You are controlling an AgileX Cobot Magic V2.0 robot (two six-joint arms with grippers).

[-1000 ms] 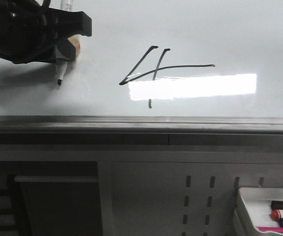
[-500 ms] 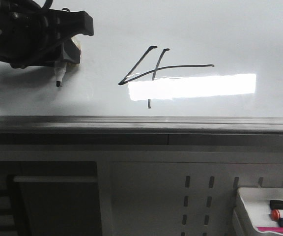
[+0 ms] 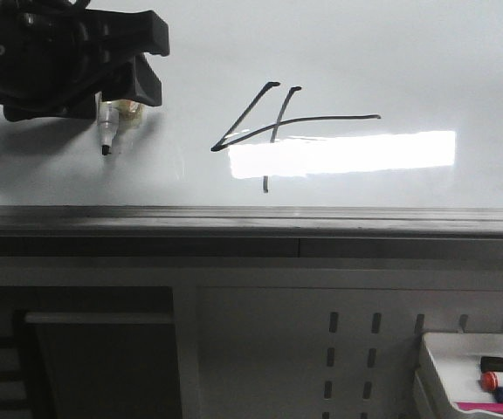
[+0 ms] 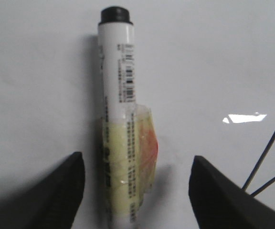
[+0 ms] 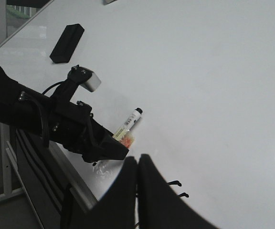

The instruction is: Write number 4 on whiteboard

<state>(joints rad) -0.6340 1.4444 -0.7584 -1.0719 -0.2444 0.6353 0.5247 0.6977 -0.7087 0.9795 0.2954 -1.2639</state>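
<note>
The number 4 [image 3: 273, 131] is drawn in thin black lines on the glossy whiteboard [image 3: 409, 52]; parts of it show in the left wrist view [image 4: 271, 152]. A white marker [image 4: 121, 86] with yellowish tape lies flat on the board, its black tip [image 3: 105, 148] toward the board's near edge. My left gripper [image 4: 137, 160] is open, its jaws wide apart on either side of the marker without touching it; it sits at the upper left of the front view [image 3: 151, 65]. My right gripper [image 5: 137, 160] is shut and empty, off the board's near edge.
A grey metal edge strip [image 3: 251, 218] runs along the board's near side. A small white tray [image 3: 435, 367] with markers sits at the lower right. A black eraser [image 5: 67, 43] lies at the far end of the board.
The left gripper lowered the tilted marker flat onto the board and opened its jaws, letting it go. The drawn 4 is unchanged.
</note>
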